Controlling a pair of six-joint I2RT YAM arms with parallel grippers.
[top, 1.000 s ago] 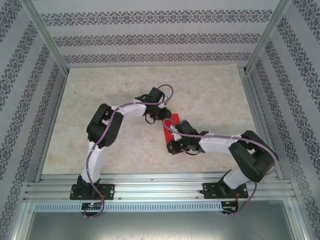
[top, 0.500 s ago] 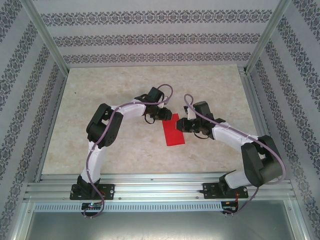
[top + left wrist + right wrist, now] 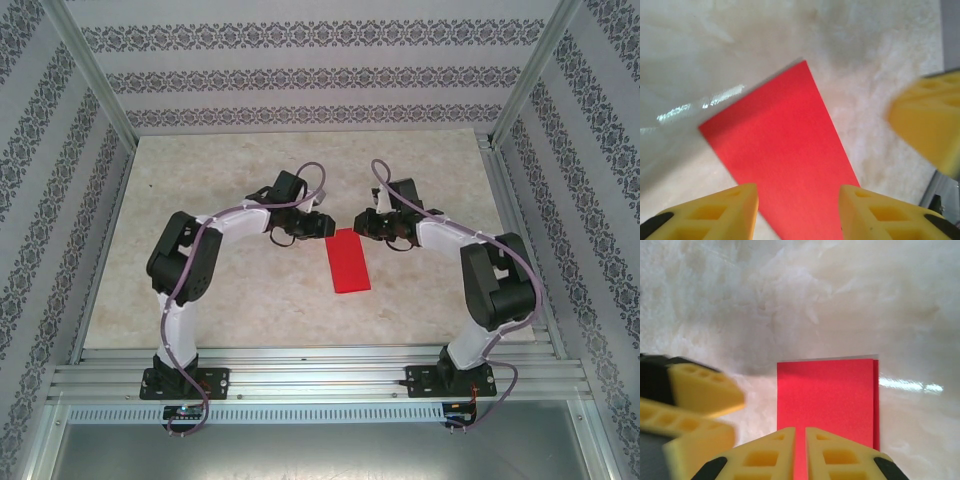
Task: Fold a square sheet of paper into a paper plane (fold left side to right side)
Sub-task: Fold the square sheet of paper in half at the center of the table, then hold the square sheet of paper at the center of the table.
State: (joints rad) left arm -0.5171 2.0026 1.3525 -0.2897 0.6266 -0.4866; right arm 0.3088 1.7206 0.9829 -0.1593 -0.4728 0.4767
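The red sheet of paper (image 3: 348, 262) lies flat on the table as a narrow rectangle, folded in two. Its layered edge shows on the right in the right wrist view (image 3: 827, 395). No paper plane is in view. My left gripper (image 3: 325, 224) hovers at the sheet's far left corner, open, with the paper (image 3: 780, 150) lying beyond its empty fingers (image 3: 799, 200). My right gripper (image 3: 362, 222) faces it from the far right corner. Its fingers (image 3: 800, 440) are shut to a thin slit and hold nothing.
The beige marbled table (image 3: 230, 180) is bounded by aluminium rails and patterned walls. The two grippers stand close together, tip to tip, above the sheet's far end. Each wrist view catches the other gripper's yellow fingers (image 3: 930, 125) (image 3: 695, 390).
The right arm swung from over the sheet's near part up to its far right end, uncovering the sheet. The left arm drew back a little to the left and its jaws widened.
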